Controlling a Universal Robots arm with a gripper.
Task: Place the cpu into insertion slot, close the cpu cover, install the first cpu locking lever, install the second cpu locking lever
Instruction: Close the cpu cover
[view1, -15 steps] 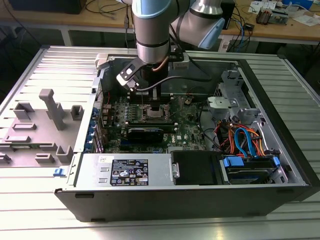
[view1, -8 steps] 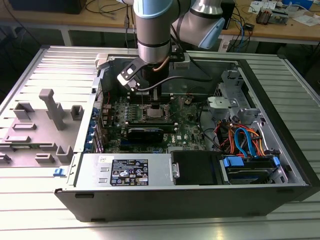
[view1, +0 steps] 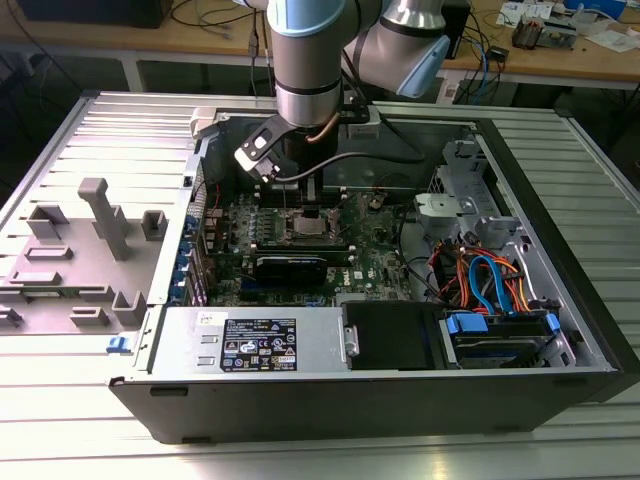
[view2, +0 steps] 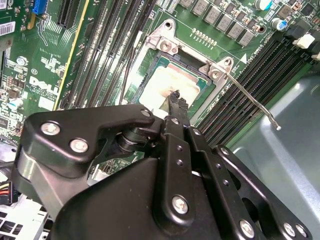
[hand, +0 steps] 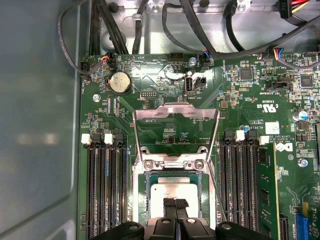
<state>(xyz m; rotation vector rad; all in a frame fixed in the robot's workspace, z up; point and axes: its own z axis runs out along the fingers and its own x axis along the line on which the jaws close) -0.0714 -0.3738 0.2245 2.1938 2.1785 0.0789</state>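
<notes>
The cpu (hand: 172, 191), a silver-topped square chip, lies flat in the insertion slot (hand: 142, 200) of the green motherboard. It also shows under the fingers in the second wrist view, cpu (view2: 157, 85). The cpu cover (hand: 175, 111), a grey metal frame with a big window, stands raised on its hinge at the slot's far side. My gripper (hand: 175, 204) hangs right over the chip, its black fingertips (view2: 175, 98) together with nothing between them, at or just above the metal top. A thin wire locking lever (view2: 250, 95) sticks out free beside the slot.
Black memory slots (hand: 102, 185) flank the socket on both sides. The open computer case (view1: 560, 340) holds a power supply (view1: 250, 345), drive cage and orange and blue cables (view1: 490, 280). A grey fixture plate (view1: 90, 250) lies at the exterior view's left. Cables (hand: 150, 30) run along the board's edge.
</notes>
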